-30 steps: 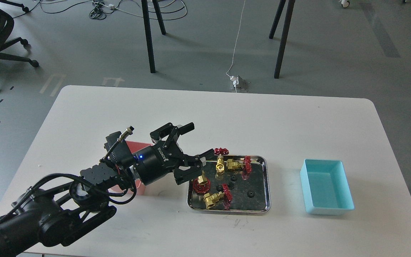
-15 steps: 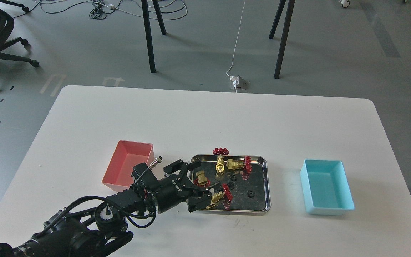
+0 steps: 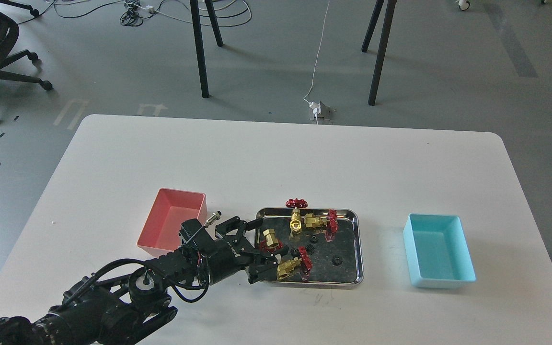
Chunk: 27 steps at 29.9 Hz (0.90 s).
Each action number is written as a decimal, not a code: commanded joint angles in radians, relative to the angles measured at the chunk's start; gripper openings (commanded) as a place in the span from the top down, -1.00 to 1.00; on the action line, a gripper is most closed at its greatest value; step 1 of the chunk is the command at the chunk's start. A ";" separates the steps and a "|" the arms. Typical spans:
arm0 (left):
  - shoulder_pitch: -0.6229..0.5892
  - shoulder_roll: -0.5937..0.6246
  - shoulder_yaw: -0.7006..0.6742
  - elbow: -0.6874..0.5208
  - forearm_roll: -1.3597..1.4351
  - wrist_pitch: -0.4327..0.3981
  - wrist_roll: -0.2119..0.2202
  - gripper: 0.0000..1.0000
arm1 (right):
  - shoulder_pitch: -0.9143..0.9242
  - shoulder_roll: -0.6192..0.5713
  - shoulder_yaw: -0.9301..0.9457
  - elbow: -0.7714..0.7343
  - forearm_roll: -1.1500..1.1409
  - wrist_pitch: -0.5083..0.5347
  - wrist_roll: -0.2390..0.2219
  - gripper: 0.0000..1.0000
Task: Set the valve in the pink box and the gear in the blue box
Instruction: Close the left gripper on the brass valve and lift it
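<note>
Pulled back a touch toward the desk's left edge since half a sec ago, the left end effector now sits lower at the steel tray's left rim, fingers apart, w/ nothing clamped. One finger lies over the tray's far-left corner, the other by its near-left corner. Betw. them, just inside the rim, stands the valve, brass body up, red wheel down, not gripped. Second valve lies right beside the lower finger, near the tray's front rim. Two more valves sit together at the tray's back rim. Small black gear rests mid-tray, w/ a couple more gears near the centre. Pink box is on the desk just left of the tray, partly behind the arm. Blue box sits well apart toward the desk's right edge. Right end effector not in shot.
</note>
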 commanded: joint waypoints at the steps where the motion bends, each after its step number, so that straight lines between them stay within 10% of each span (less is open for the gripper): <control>1: -0.003 0.000 -0.001 -0.001 0.000 0.000 0.003 -0.48 | 0.000 0.005 0.000 -0.001 0.000 0.000 0.002 -0.99; 17: -0.005 0.023 0.000 -0.004 0.000 -0.002 -0.057 0.79 | -0.003 0.006 0.000 -0.022 0.000 0.000 0.007 -0.99; 27: -0.094 0.136 -0.070 -0.145 0.000 -0.005 -0.047 0.79 | -0.005 0.006 -0.012 -0.039 -0.002 0.002 0.007 -0.99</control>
